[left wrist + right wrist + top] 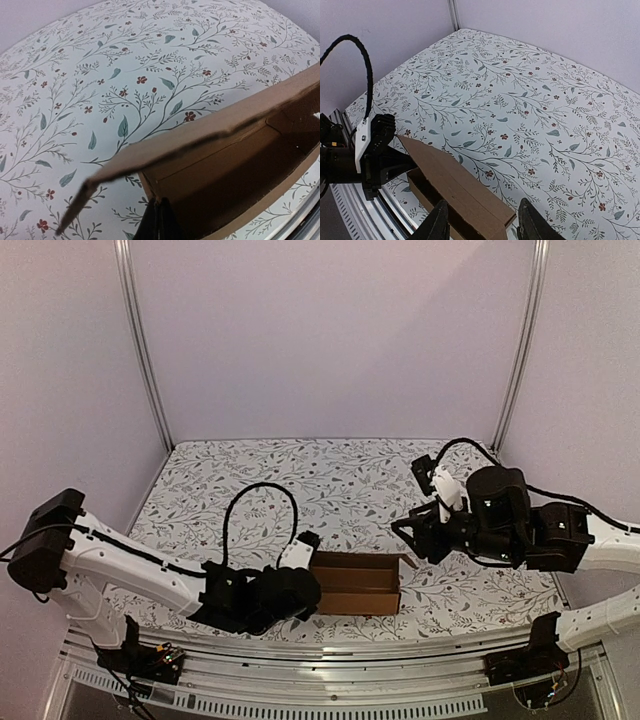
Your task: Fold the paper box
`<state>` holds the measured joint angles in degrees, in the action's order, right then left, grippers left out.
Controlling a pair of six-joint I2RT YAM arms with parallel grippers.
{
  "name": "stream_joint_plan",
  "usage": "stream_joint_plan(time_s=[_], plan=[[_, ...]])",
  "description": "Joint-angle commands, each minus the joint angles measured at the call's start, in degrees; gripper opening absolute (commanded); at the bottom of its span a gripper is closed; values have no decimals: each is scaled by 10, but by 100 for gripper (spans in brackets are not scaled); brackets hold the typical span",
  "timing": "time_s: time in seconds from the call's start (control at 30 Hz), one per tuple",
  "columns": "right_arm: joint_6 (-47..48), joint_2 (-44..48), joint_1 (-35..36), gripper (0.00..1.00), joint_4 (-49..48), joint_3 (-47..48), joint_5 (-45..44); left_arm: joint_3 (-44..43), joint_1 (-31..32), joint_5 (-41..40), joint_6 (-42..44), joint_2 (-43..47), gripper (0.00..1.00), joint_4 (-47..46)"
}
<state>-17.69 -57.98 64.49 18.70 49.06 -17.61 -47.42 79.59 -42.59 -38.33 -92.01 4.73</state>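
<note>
Our left gripper (pixel 157 222) is clenched on the end wall of the paper box (pixel 356 586), at the bottom edge of the left wrist view, with a long flap slanting across above it. Our right gripper (pixel 484 209) is released, fingers spread and grasping nothing, just by the box's other end. The box lies open at the lower middle of the top view, on the flowered table (pixel 300 470).

Floral table (pixel 300 470), paper box (pixel 357 583) seemingly atop
</note>
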Motion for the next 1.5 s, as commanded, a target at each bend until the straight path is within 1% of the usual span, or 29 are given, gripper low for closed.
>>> stream_joint_plan(time_s=[0.0,0.13,0.3,0.5,0.7,0.93,0.97,1.07,1.13,1.3,1.47], plan=[[22,-58,2,43,19,38,-31,10,9,-47,51,-25,0,-61],[22,-101,-2,40,10,57,-27,24,9,-39,87,-45,0,-144],[9,-149,-12,33,-8,61,-9,55,9,-35,129,-77,0,-252],[-18,-190,-13,26,-37,38,2,103,10,-19,123,-100,0,-354],[-47,-220,-12,17,-55,23,11,104,13,0,118,-102,0,-355],[-82,-246,-1,11,-84,-4,28,82,22,-1,98,-108,0,-332],[-86,-249,2,11,-88,-8,30,80,24,-3,99,-107,2,-332],[-101,-258,6,8,-94,-19,34,75,26,-7,102,-105,19,-328],[-108,-260,9,7,-99,-28,32,73,29,-9,101,-102,27,-324],[-118,-261,9,5,-102,-45,25,91,49,-25,118,-90,40,-353],[-120,-269,9,4,-106,-49,20,101,69,-50,140,-79,46,-378]])
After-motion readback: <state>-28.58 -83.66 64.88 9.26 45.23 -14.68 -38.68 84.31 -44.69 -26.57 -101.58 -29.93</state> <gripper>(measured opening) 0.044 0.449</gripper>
